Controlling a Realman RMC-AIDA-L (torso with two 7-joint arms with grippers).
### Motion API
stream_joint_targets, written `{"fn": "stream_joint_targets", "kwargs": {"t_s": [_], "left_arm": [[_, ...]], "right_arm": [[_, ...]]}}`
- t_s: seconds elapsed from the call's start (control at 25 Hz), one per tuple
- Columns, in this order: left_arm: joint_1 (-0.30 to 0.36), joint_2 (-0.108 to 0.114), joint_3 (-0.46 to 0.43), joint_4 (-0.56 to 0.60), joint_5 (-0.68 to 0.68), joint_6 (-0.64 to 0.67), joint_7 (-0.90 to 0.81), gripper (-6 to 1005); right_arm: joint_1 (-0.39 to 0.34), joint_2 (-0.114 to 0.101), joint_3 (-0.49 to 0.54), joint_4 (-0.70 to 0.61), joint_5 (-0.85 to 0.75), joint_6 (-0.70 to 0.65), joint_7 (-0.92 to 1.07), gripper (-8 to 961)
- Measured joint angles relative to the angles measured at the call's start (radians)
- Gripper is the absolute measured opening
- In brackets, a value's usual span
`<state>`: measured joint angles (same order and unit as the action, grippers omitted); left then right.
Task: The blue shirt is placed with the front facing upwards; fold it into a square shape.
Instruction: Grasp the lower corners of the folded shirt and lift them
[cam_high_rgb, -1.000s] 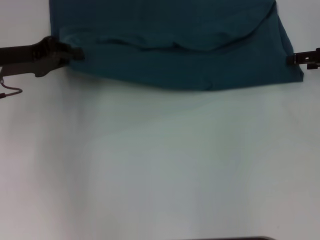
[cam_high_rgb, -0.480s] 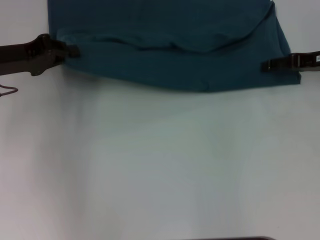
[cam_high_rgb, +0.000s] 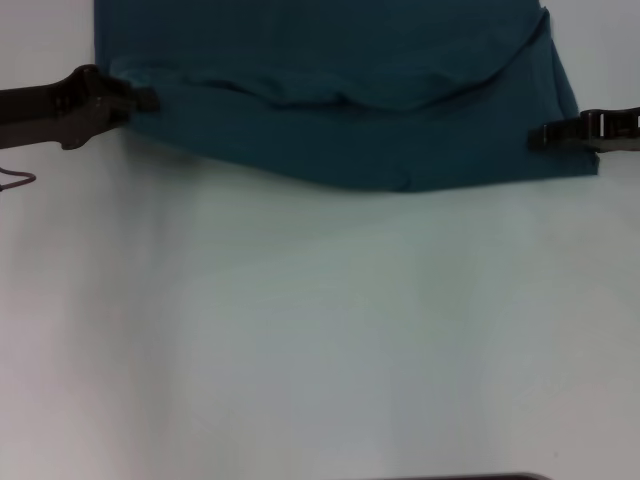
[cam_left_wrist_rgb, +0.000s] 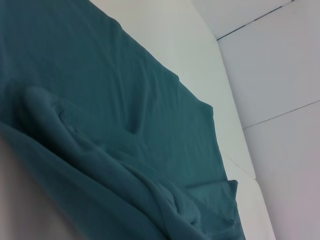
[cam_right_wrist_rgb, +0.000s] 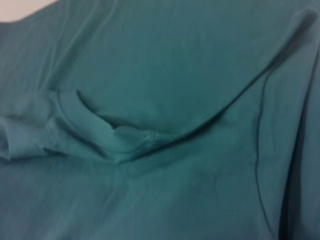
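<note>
The blue shirt (cam_high_rgb: 330, 90) lies on the white table (cam_high_rgb: 320, 330) at the far side, partly cut off by the top of the head view. A folded-over layer ends in a curved edge across it. No lettering or collar label shows. My left gripper (cam_high_rgb: 150, 100) reaches in from the left and touches the shirt's left edge. My right gripper (cam_high_rgb: 535, 135) reaches in from the right and lies over the shirt's right edge near its lower corner. The left wrist view shows rumpled shirt folds (cam_left_wrist_rgb: 125, 100). The right wrist view is filled with shirt cloth and a hem fold (cam_right_wrist_rgb: 125, 140).
The white table stretches wide in front of the shirt toward me. A thin cable loop (cam_high_rgb: 15, 180) hangs under the left arm. A dark strip (cam_high_rgb: 460, 477) shows at the near edge of the head view.
My right gripper has moved inward from beside the shirt onto its right edge. My left gripper has shifted slightly away from me. The shirt's near hem has sagged a little toward me.
</note>
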<state>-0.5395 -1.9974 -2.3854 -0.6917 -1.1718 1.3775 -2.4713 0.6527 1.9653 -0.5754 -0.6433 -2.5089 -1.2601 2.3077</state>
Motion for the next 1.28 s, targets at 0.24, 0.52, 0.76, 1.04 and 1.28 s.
{"fn": "stream_joint_targets", "kwargs": {"t_s": [0.24,0.52,0.76,1.04,1.28], "left_arm": [[-0.003,-0.003,0.0,0.0,0.002,0.0,0.0,23],[-0.003,-0.003,0.0,0.0,0.001,0.0,0.0,23],[-0.001,-0.002,-0.001,0.0,0.0,0.009,-0.001,24],[0.003,0.031,0.017,0.0,0.061,0.121,-0.002,24],[0.037,0.036,0.019,-0.061,0.168,0.316,-0.001,23]], "right_arm": [[-0.003,-0.003,-0.005,-0.006,0.0,-0.023,0.002,758],[-0.004,-0.01,-0.005,-0.007,-0.004,-0.037,0.005,445],[-0.01,-0.023,-0.003,-0.06,-0.006,-0.11,0.019,200],[-0.017,-0.044,-0.009,-0.16,-0.084,-0.32,0.059,53],[-0.015,-0.041,-0.014,-0.212,-0.187,-0.495,0.063,31]]}}
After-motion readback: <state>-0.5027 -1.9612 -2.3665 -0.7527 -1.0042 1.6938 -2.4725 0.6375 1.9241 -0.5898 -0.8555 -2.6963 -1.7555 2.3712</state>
